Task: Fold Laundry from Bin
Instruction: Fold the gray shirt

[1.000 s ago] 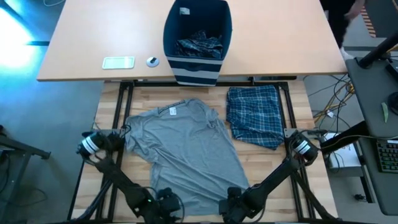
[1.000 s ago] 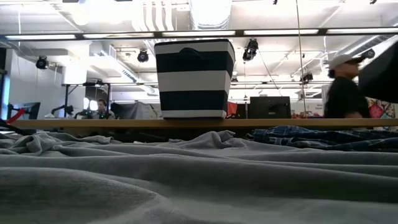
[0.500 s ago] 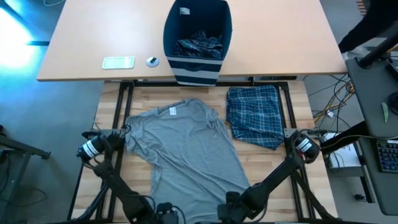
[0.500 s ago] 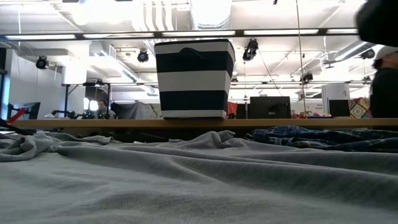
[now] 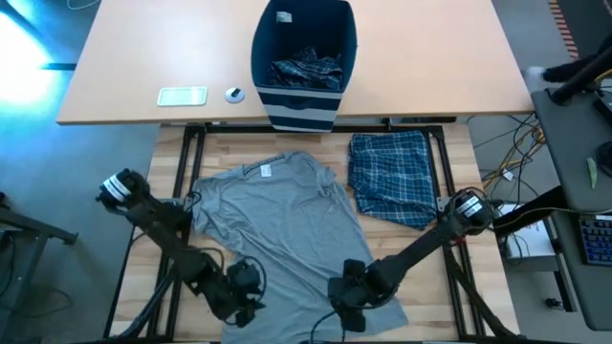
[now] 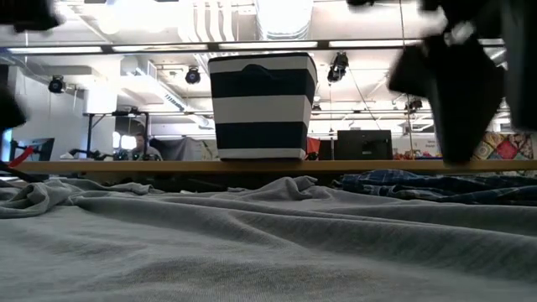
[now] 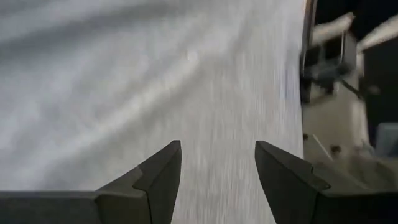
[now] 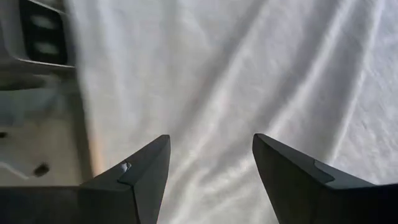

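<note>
Grey T-shirt (image 5: 287, 225) spread flat, both tools (image 5: 247, 291) (image 5: 349, 296) open above hem

One grey T-shirt (image 5: 287, 225), plaid garments (image 5: 392, 179), one bin (image 5: 304, 59).

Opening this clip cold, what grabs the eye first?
A grey T-shirt spread flat across the middle of the wooden table, with both tools open over its near hem: the left tool at one corner, the right tool at the other. Beside it lies a folded plaid garment, and behind stands the striped navy bin still holding plaid laundry.
</note>
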{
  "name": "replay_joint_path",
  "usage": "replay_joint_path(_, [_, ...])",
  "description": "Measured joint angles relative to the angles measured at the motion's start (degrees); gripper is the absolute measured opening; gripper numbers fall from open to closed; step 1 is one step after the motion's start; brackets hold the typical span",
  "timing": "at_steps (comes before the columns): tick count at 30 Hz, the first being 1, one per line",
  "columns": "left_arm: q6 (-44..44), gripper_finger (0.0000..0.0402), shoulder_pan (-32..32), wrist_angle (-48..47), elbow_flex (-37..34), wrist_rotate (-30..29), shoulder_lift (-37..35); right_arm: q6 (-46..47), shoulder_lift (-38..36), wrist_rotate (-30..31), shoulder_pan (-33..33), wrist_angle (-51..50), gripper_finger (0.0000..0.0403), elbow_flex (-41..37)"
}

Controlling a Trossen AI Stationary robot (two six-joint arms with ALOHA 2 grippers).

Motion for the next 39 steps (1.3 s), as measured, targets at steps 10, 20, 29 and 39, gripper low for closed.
replay_joint_path(10, [-13.31, 0.0189, -10.72, 16.13, 0.72, 0.91, 11.82, 7.8, 1.09, -4.01, 2.18, 7.71, 0.0226, -8.36])
replay_joint_path(20, [-17.61, 0.0188, -15.02, 0.86, 10.52, -7.74, 7.74, 4.41, -11.67, 3.27, -0.33, 1.71, 0.0226, -4.01])
replay_joint_path(29, [-9.02, 0.0178, -1.97, -11.98, 9.83, -18.25, 4.44, 1.06, -9.68, 3.96, -11.69, 0.8, 0.0226, -12.17])
replay_joint_path(39, [-8.69, 0.0178, 13.95, -33.96, 0.91, -13.77, -16.16, -9.31, -9.15, 6.35, -27.07, 6.0, 0.0226, -8.99])
